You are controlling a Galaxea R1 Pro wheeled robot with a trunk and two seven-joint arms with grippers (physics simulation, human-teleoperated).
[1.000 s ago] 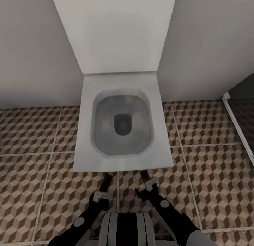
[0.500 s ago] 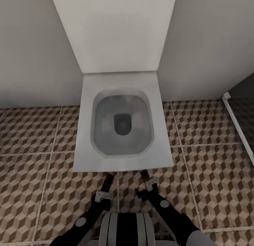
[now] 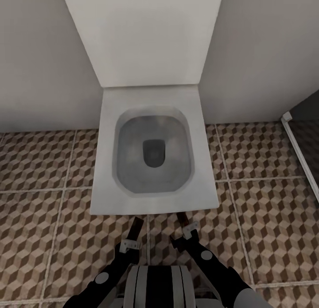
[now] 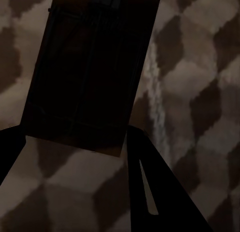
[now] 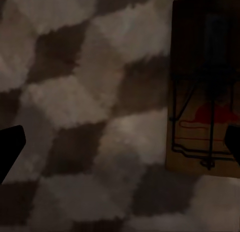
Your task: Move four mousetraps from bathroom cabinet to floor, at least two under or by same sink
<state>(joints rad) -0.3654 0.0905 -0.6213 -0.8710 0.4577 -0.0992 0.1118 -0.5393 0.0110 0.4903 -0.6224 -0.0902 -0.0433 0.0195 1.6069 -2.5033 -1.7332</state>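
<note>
Two mousetraps show. One is a dark flat rectangle (image 4: 85, 77) (image 3: 135, 227) sitting between the fingers of my left gripper (image 4: 75, 162) (image 3: 129, 240), which is shut on it just above the bathroom floor (image 3: 44, 237). The other mousetrap (image 5: 200, 92) (image 3: 182, 219) is tan with black wire and a red spot. It lies beyond one fingertip (image 5: 233, 142) of my right gripper (image 5: 122, 142) (image 3: 186, 236), whose fingers stand wide apart with nothing between them. I cannot tell whether that trap rests on the tiles. The cabinet and the bathroom sink are out of view.
A white square toilet (image 3: 106, 197) with its lid (image 3: 141, 38) raised stands straight ahead against the pale wall, its front edge just beyond both grippers. A white rail (image 3: 301, 157) borders a darker floor section at the right. Cube-pattern tiles spread to both sides.
The whole picture has shifted slightly, so the camera moved a little relative to the toilet. Both arms and the two mousetraps keep their places in the view.
</note>
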